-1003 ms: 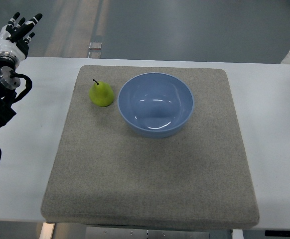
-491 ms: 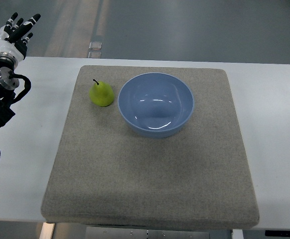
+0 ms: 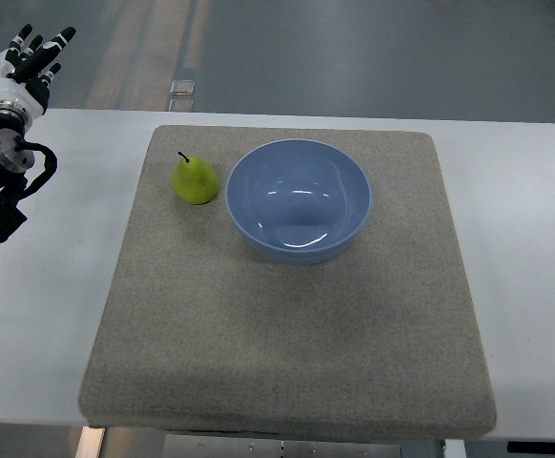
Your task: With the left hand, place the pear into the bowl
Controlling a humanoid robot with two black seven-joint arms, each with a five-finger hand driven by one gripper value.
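- Since the earlier frame, only the left robot hand has shifted, edging slightly further toward the far left corner of the counter; pear and bowl have not moved.
- Pear sits upright on the grey mat, stem up, just beside the left wall of the blue bowl, near the mat's far left corner.
- Bowl holds nothing.
- Left robot hand hovers past the counter's far left corner, fingers spread, grasping nothing, well apart from the pear.
- Its dark arm is cut off by the left edge; cables there are hard to make out.
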